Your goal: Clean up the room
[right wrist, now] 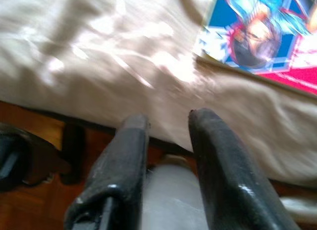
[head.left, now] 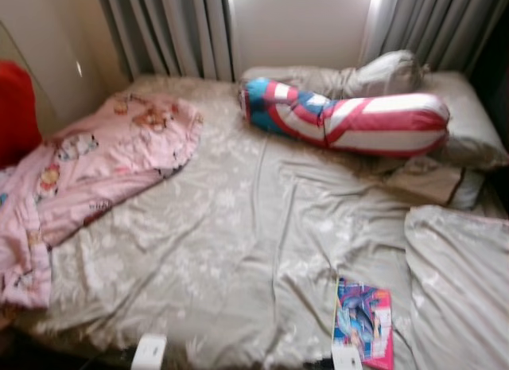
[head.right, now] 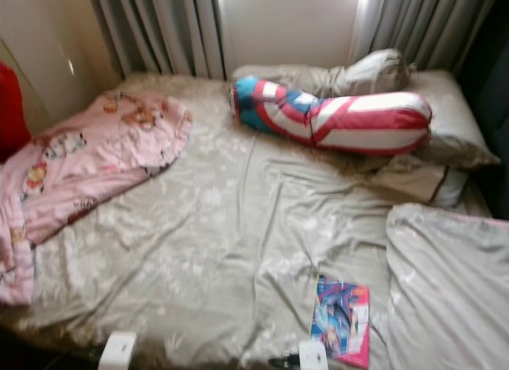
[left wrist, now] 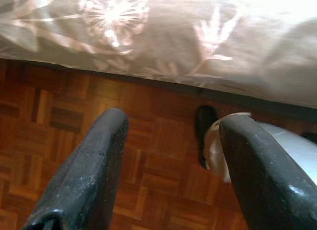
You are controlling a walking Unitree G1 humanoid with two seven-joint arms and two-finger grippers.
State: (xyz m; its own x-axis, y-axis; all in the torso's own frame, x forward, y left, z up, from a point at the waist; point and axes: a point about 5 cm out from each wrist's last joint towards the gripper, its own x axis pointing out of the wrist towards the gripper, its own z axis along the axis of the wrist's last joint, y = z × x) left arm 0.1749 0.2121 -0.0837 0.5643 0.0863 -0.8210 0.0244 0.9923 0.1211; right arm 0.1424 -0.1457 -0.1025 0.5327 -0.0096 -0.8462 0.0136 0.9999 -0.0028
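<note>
A bed (head.left: 238, 251) with a crumpled beige flowered sheet lies before me. On it near the front edge, right of centre, lies a colourful comic book (head.left: 363, 322), seen close in the right wrist view as the book (right wrist: 257, 37). A pink cartoon blanket (head.left: 95, 171) is heaped on the bed's left side. A red, white and blue bolster (head.left: 350, 115) lies across the head end. My left gripper (left wrist: 173, 121) is open above the wooden floor by the bed's edge. My right gripper (right wrist: 166, 118) is open with a narrow gap, low at the bed's front edge, short of the book.
Beige pillows (head.left: 469, 123) are stacked at the head on the right, and a folded beige duvet (head.left: 461, 282) covers the front right corner. Grey curtains (head.left: 175, 28) hang behind the bed. A red object (head.left: 16, 107) stands at the far left. Parquet floor (left wrist: 59, 141) runs under the bed's edge.
</note>
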